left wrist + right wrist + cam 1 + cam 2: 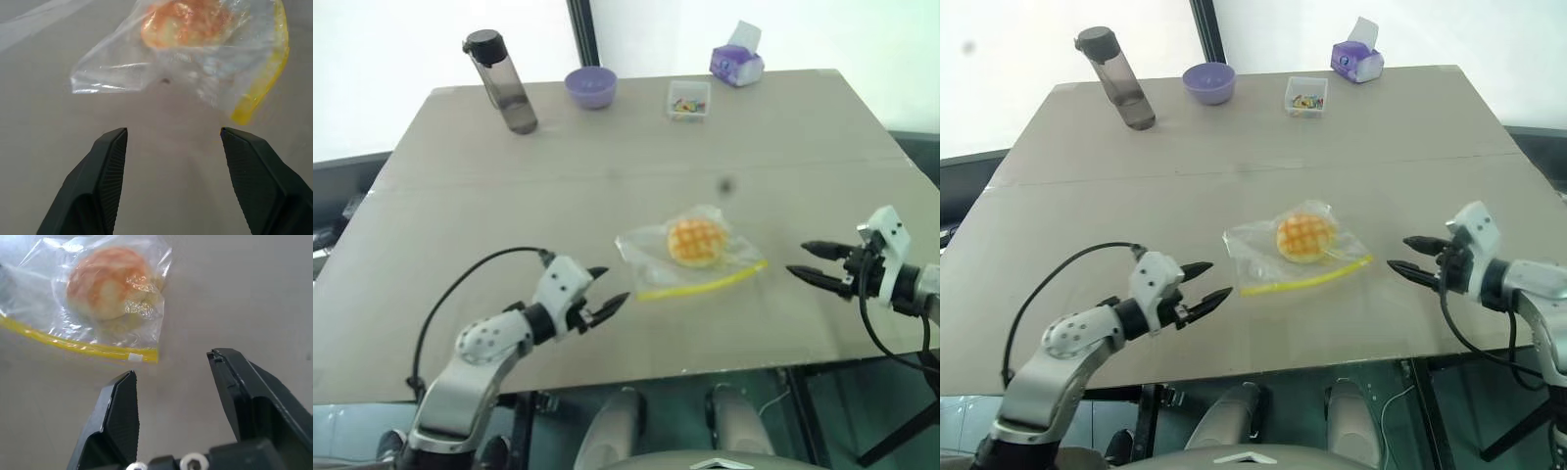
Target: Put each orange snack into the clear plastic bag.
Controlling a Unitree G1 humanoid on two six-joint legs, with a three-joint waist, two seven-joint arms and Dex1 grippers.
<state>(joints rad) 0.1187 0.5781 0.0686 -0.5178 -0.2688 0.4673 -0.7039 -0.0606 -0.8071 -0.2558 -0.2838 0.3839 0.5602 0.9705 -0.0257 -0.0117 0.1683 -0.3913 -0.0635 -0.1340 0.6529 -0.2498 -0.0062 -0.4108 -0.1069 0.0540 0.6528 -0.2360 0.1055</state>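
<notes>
A: Head view? Saw the bun (695,241) inside the bag (651,257), flat on the table (607,176) near the front edge, yellow strip toward the robot.

B: And beside it? Left gripper (604,295) just off the bag's left corner, fingers apart, nothing held. Right gripper (814,262) off the right end of the strip, fingers apart too, empty.

A: Farther back? Found a bottle (504,83), purple bowl (591,86), small clear box (689,100) and tissue pack (736,62) along the far edge.

B: Left wrist view? Showed spread fingers (100,181) over bare table, clear of the bag's corner.

A: Right wrist view? Showed open fingers (117,421) just short of the strip, bun behind it in the bag.
</notes>
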